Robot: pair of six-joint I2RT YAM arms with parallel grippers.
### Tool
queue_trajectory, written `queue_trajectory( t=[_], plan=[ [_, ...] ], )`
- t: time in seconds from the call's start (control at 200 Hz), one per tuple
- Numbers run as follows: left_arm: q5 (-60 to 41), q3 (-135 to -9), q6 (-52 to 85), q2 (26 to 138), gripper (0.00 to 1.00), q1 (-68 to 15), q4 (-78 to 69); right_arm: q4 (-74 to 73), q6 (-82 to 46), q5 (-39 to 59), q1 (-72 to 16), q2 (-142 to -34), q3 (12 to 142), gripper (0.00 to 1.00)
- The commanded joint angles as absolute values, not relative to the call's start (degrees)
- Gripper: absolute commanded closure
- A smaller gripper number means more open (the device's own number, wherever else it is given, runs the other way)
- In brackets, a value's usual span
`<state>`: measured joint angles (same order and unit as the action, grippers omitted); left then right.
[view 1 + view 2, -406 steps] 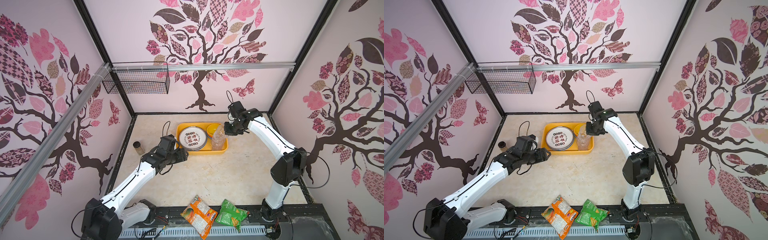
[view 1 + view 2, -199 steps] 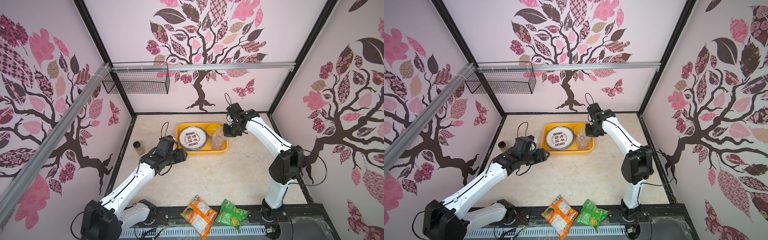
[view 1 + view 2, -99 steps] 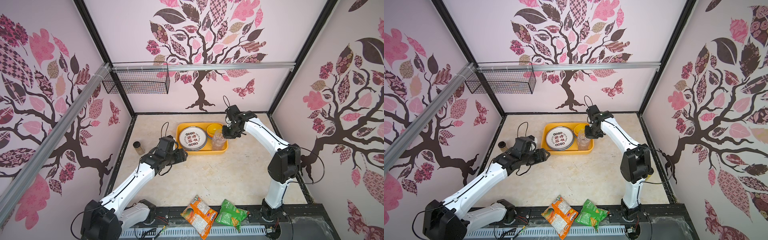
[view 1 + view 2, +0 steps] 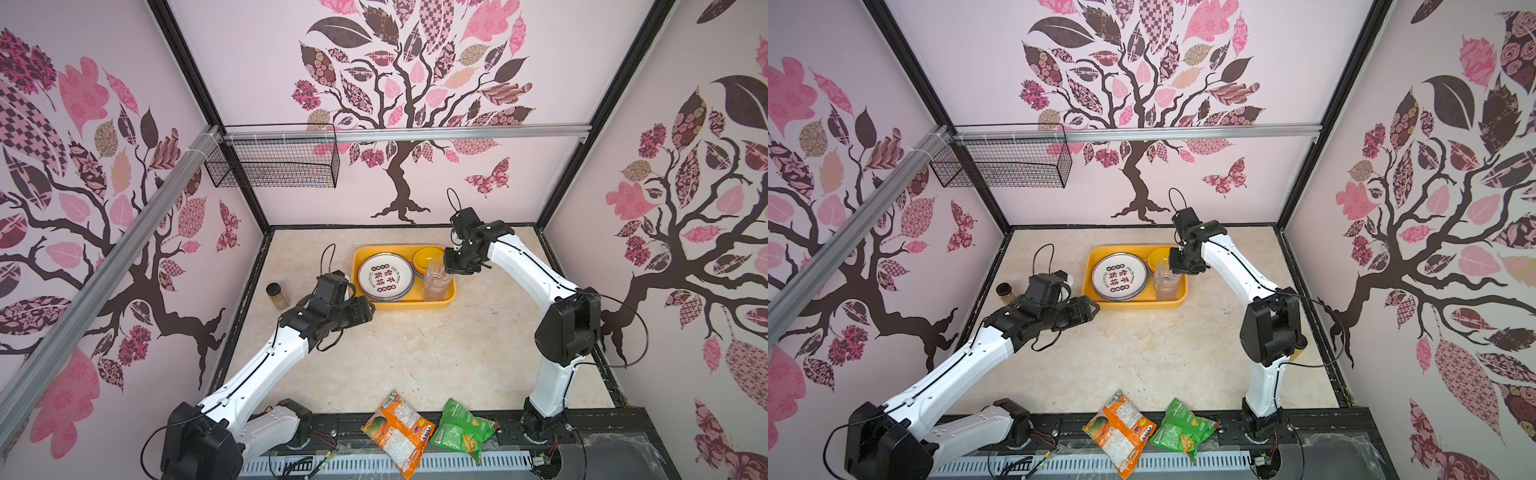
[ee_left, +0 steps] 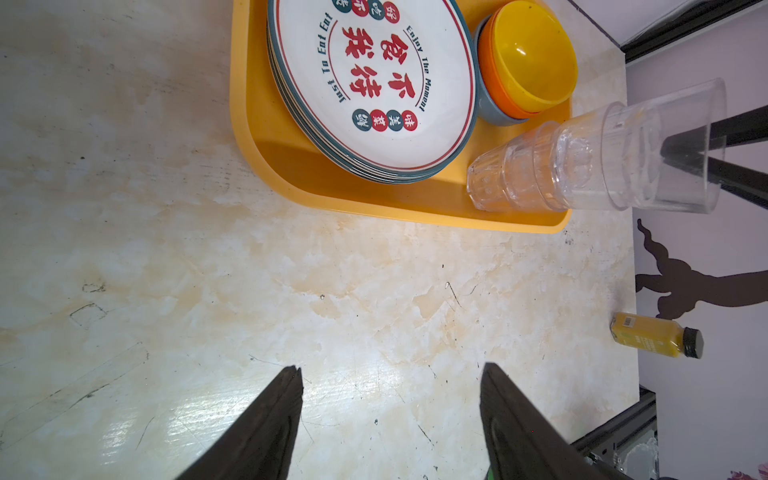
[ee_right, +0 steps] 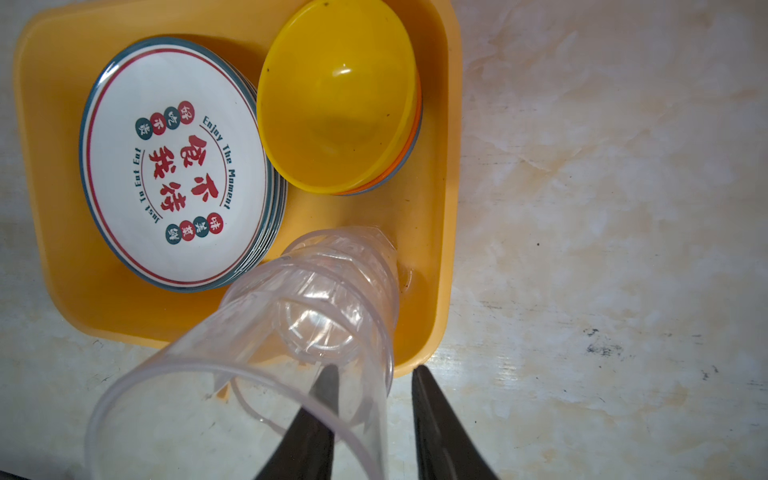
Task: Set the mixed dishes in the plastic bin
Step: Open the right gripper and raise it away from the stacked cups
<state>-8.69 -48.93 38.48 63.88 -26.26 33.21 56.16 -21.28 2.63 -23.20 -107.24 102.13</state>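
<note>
One plastic bin (image 4: 399,305) sits toward the back of the table. It holds one stack of plates (image 4: 385,276), count unclear, one upright nest of clear cups (image 4: 434,282), and three bowls (image 4: 428,257), yellow in orange in blue. Two snack bags (image 4: 397,432) lie at the front edge, and one spice jar (image 4: 277,296) stands left of the bin. The right gripper (image 6: 372,370) straddles the top cup's rim, its jaws parted wider than the wall. The left gripper (image 5: 390,370) gapes over bare table, short of the bin. Over two seconds the right gripper has edged closer to the cups.

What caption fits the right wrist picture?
Right gripper straddles the wall of the clear cup stack in the yellow bin.
</note>
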Motion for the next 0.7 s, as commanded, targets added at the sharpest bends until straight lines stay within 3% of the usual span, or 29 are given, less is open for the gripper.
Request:
queue_trajectory(
  t=[0.0, 0.3, 0.39, 0.51, 0.56, 0.57, 0.58, 0.595, 0.695],
  plan=[
    [-6.89, -48.73, 38.37, 63.23, 0.28, -25.37, 34.28, 53.85, -22.47, 1.06, -23.55, -102.67, 101.56, 0.61],
    [-4.42, -52.84, 35.29, 65.01, 0.22, -20.92, 35.41, 41.86, -25.92, 0.18, -22.48, -93.96, 91.25, 0.50],
    [-2.37, -54.40, 34.05, 65.72, 0.16, -19.06, 36.11, 36.79, -27.06, -0.21, -21.05, -90.32, 85.98, 0.45],
    [-2.68, -56.09, 32.86, 67.09, 0.14, -15.27, 36.14, 31.04, -27.15, -4.26, -20.39, -85.43, 79.21, 0.34],
    [-2.75, -56.82, 32.43, 67.65, 0.02, -14.03, 36.14, 29.37, -27.09, -6.41, -20.39, -83.72, 76.62, 0.27],
    [-2.58, -56.99, 32.30, 67.67, 0.02, -13.88, 36.13, 29.05, -27.07, -6.83, -20.39, -83.42, 76.17, 0.22],
    [-2.36, -57.01, 32.16, 67.74, 0.02, -13.64, 36.06, 28.60, -27.09, -7.22, -20.35, -83.08, 75.58, 0.07],
    [-2.01, -57.16, 32.02, 67.84, 0.02, -13.48, 36.04, 28.01, -27.05, -7.71, -20.31, -82.66, 74.79, 0.01],
    [4.05, -57.47, 30.03, 67.73, 0.02, -12.62, 34.50, 24.32, -27.06, -11.86, -19.91, -80.45, 69.22, 0.01]
  ],
)
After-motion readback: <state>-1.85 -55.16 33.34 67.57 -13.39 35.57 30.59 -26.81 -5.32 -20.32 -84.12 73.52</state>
